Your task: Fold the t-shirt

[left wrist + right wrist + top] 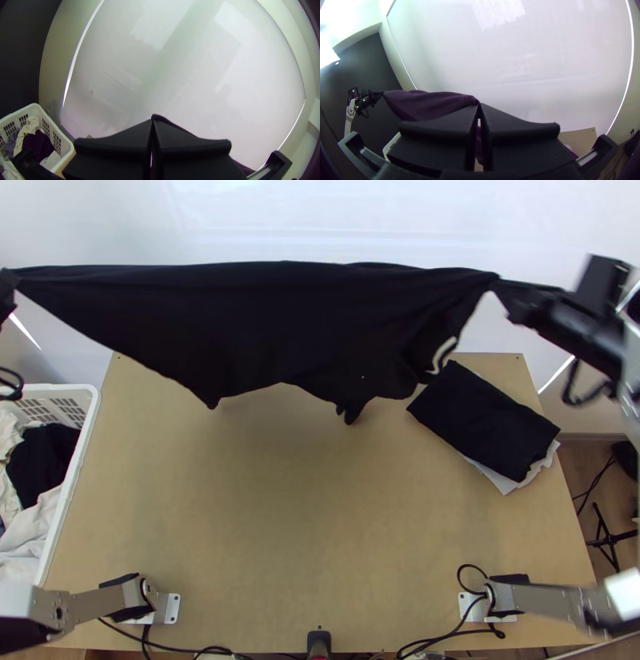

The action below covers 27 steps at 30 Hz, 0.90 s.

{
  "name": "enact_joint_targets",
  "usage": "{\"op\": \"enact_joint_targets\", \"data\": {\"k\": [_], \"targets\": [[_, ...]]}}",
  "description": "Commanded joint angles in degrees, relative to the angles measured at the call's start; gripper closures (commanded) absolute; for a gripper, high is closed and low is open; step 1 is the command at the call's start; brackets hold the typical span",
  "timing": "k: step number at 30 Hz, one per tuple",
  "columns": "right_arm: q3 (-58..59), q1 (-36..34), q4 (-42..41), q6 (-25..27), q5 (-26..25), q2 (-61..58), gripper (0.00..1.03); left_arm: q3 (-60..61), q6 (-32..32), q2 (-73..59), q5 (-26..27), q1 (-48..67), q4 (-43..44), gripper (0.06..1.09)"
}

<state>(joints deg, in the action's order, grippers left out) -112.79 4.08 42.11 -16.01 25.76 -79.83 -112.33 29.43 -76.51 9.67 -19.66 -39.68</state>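
Top view: at left, we've got left gripper (8, 280) clenched on black t-shirt (264, 316); we see it stretched across, upper edge taut, lower edge drooping over table (280, 500); right gripper (512, 294) pinches other end, folded black cloth (488, 420) lying below.

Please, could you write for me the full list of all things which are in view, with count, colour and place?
T-shirt: one, black, stretched between the grippers, hanging over the table's far part
Folded cloth: one, black, table's far right
White cloth: at least one, under the folded cloth
Laundry basket: one, white, left of the table
Clothes: several, dark, cream and white, inside the basket
Table: one, light wooden, in the middle
Cables: several, black, near edge
Backdrop: one, white, behind the table
Left gripper: one, black, shut on one shirt end
Right gripper: one, black, shut on the other
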Motion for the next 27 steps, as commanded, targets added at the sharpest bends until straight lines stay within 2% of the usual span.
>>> {"op": "enact_joint_targets", "data": {"k": [1, 9, 16, 25, 27], "targets": [[13.5, -2.4, -4.5, 0.4, -0.3, 17.3, 1.00, 6.6, 1.2, 7.1, 2.6, -3.4, 4.3, 1.05], [22.0, -7.4, 0.4, 5.2, -0.4, 31.7, 1.00, 14.2, 1.3, 14.0, 7.5, -7.3, 5.4, 1.05], [22.8, -8.3, 7.3, 8.8, -0.6, 36.8, 1.00, 20.8, 1.2, 22.7, 10.5, -8.0, 4.4, 1.05], [22.9, -7.5, 20.7, 12.9, -0.6, 42.0, 1.00, 29.9, 0.7, 31.9, 11.7, -8.0, -1.3, 1.05], [23.1, -7.4, 21.4, 13.3, -0.7, 42.6, 1.00, 31.3, 0.6, 33.3, 11.7, -7.9, -1.0, 1.05]]}}
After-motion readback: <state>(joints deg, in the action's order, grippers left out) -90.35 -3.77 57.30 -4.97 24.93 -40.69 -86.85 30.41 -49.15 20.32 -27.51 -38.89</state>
